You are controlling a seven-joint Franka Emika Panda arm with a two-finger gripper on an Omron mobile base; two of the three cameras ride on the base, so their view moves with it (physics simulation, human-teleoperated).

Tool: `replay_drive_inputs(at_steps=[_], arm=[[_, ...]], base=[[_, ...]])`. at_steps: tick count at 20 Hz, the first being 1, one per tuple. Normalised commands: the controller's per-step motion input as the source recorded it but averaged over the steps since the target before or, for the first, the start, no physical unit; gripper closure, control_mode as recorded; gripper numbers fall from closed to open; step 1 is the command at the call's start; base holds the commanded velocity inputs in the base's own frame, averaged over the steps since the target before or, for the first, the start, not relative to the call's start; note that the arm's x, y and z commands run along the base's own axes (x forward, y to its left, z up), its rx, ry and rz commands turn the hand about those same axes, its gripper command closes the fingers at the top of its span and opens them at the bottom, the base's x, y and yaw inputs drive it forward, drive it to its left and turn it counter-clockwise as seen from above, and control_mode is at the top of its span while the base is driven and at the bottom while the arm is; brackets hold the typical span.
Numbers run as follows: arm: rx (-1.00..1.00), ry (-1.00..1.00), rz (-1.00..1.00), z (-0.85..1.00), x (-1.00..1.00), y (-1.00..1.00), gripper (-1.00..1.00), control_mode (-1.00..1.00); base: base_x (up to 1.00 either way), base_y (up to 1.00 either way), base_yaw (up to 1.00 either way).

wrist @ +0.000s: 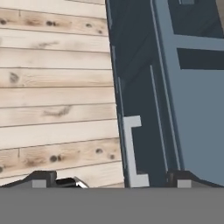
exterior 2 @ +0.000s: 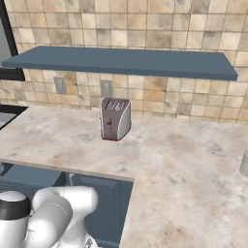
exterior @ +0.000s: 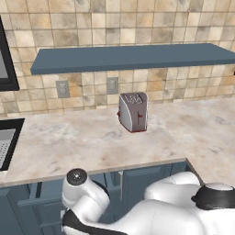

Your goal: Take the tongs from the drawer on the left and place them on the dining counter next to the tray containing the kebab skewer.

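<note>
Spanning both base views, marbled beige surface (exterior: 92, 142) runs along the tiled wall under a slate-blue shelf (exterior: 133, 57). Toaster (exterior: 133, 111) stands upright near the surface's back edge, below the shelf. White arm (exterior: 151, 211) drops below the front edge toward the blue cabinet fronts. Hand view: plank floor (wrist: 52, 87) beside the drawer (wrist: 144, 118) with its silver bar handle (wrist: 132, 151). Gripper (wrist: 116, 180) spread wide, handle well beyond the fingertips, not touching. Tongs can't be made out.
</note>
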Motion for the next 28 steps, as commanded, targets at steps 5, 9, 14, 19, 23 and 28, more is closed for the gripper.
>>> replay_drive_inputs(at_steps=[5,9,14,19,23,28], arm=[[0.00,0.00,0.00,-0.02,0.37,0.00,-1.00,-1.00],[0.00,0.01,0.00,-0.02,0.36,0.00,-1.00,-1.00],[0.00,0.02,0.00,-0.18,0.33,0.00,-1.00,-1.00],[0.00,0.05,0.00,-0.34,0.25,0.00,-1.00,-1.00],[0.00,0.04,0.00,-0.35,0.28,0.00,-1.00,-1.00],[0.00,0.02,0.00,-0.28,0.33,0.00,-1.00,-1.00]], base=[[0.00,0.00,0.00],[0.00,0.00,0.00],[0.00,0.00,0.00],[0.00,0.00,0.00],[0.00,0.00,0.00],[0.00,0.00,0.00]])
